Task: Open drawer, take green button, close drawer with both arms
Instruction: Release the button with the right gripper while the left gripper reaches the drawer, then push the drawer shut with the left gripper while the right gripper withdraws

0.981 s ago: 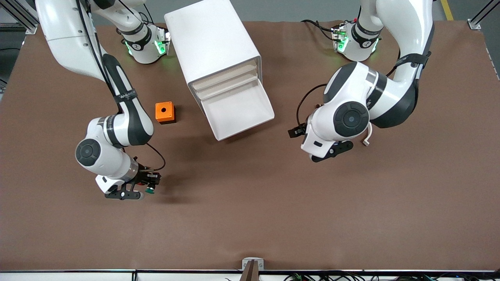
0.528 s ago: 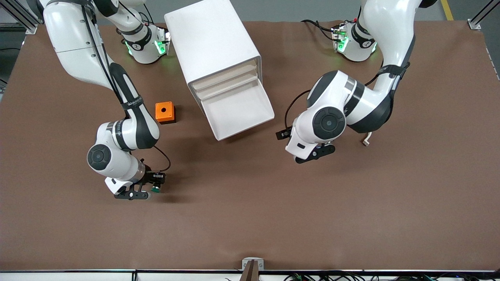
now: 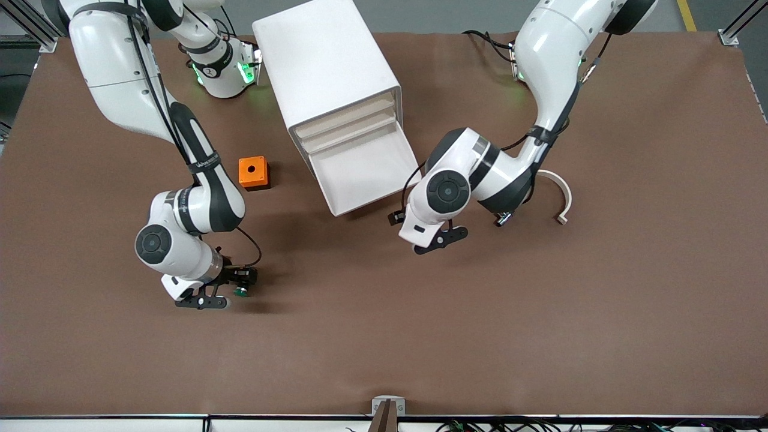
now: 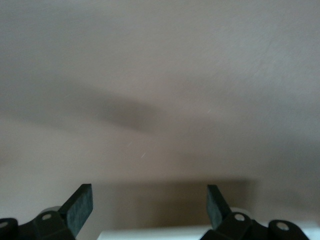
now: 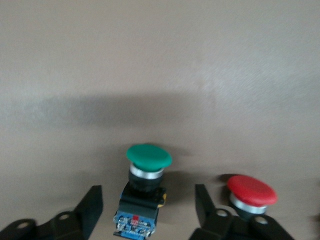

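The green-capped button (image 3: pixel 242 292) lies on its side on the brown table, toward the right arm's end and nearer the front camera than the orange box. My right gripper (image 3: pixel 227 293) is low over it and open. In the right wrist view the button (image 5: pixel 148 159) lies between the fingers (image 5: pixel 91 202) with gaps on both sides. The bottom drawer (image 3: pixel 367 171) of the white cabinet (image 3: pixel 327 66) stands pulled out and looks empty. My left gripper (image 3: pixel 428 233) is open and empty over the table beside the drawer's front corner. The left wrist view shows table and a white drawer edge between the left gripper's (image 4: pixel 150 197) fingers.
A red-capped button (image 5: pixel 251 190) lies close beside one right finger. An orange box with a round hole (image 3: pixel 254 173) sits between the right arm and the cabinet. A cream curved piece (image 3: pixel 561 195) lies on the table toward the left arm's end.
My left arm has swung from its end of the table to the open drawer's front corner, uncovering the cream curved piece. My right gripper has shifted slightly toward the table's middle with the green button.
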Robot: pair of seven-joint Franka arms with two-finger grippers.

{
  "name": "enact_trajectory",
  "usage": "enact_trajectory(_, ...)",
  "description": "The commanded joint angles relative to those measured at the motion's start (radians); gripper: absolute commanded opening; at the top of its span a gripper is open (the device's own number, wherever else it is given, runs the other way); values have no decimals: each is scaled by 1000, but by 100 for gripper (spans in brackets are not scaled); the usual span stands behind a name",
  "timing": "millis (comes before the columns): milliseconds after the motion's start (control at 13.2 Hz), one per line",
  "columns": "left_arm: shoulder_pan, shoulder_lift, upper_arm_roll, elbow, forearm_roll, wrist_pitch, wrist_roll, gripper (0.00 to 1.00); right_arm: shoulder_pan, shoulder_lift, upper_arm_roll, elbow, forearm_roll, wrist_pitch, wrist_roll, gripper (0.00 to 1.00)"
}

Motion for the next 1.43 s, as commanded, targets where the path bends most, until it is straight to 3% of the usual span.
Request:
enact_trajectory(0,-44,0,1,-99,24,166,12,100,-59,-56,14,19,4,-30,-17,100)
enact_trajectory(302,-81,32,-2,-110,25,174,3,100,-76,-178,6,18,-33,-73,-49,100)
enact_trajectory(528,-116,26,-5,-109,15,143,-12,100,-103,-268,-37,4,-76,-126,-98,100)
enact_trajectory(1057,-129,23,-155,-108,11,49,-184,100,-120,-561,-105,-1,-74,-457,-105,100)
enact_trajectory(1358,-170,44,-177,-110,1,48,-219,100,-129,-687,-115,-2,-74,-600,-103,100)
